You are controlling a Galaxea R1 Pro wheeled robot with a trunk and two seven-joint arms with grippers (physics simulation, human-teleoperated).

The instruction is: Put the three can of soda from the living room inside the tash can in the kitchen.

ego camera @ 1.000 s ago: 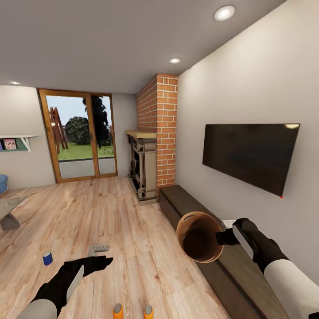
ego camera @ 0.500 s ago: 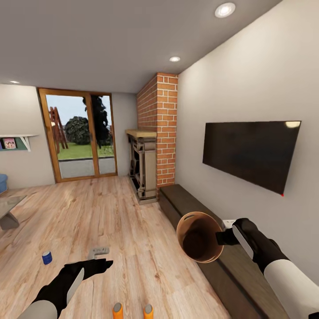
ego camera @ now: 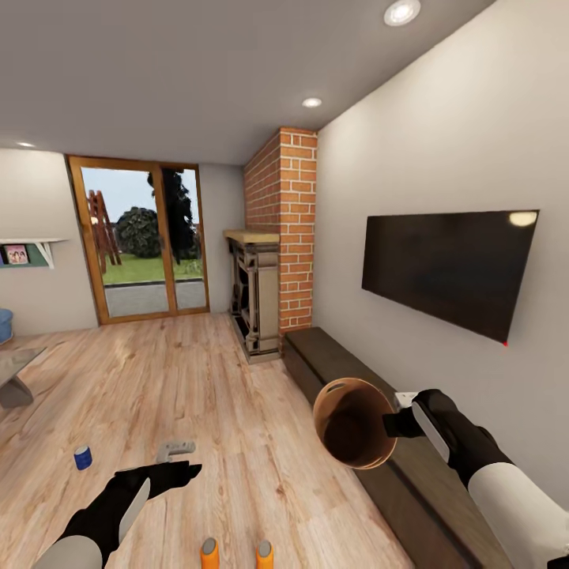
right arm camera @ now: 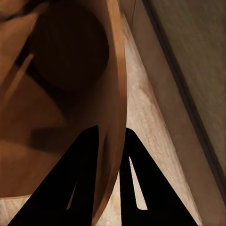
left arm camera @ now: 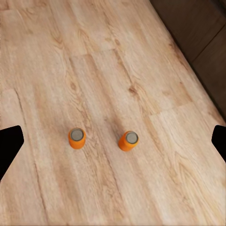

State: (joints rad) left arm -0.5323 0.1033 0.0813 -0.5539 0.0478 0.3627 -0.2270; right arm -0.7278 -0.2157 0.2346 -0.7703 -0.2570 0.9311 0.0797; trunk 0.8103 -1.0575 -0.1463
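Overhead first, your head view lists a living room: wood floor [ego camera: 237, 395], brick fireplace [ego camera: 273, 261], dark wall TV [ego camera: 446, 273], glass door [ego camera: 142, 241] at the far end, and a low dark bench [ego camera: 348, 371] along the right wall. Your right gripper [ego camera: 393, 425] holds the bin [ego camera: 353, 423] by its rim, tipped on its side in the air above the bench edge, its copper mouth facing you. Your left gripper [ego camera: 188, 472] hangs low over the floor; from this angle you cannot tell how far its jaws stand apart. Blue can [ego camera: 82, 457]: upright on the floor, well to the left of that gripper. Two orange cans [ego camera: 209, 553], [ego camera: 265, 553]: upright, side by side at the bottom edge, apart from each other. A small grey object [ego camera: 175, 450] lies on the boards just beyond the left gripper.

Left wrist view: both orange cans [left arm camera: 76, 138], [left arm camera: 128, 140] on the floor between your fingertips [left arm camera: 8, 146], jaws wide, touching neither.

Right wrist view: your fingers [right arm camera: 84, 179] pinch the bin wall [right arm camera: 115, 94], one inside, one outside, jaws narrow on the rim.
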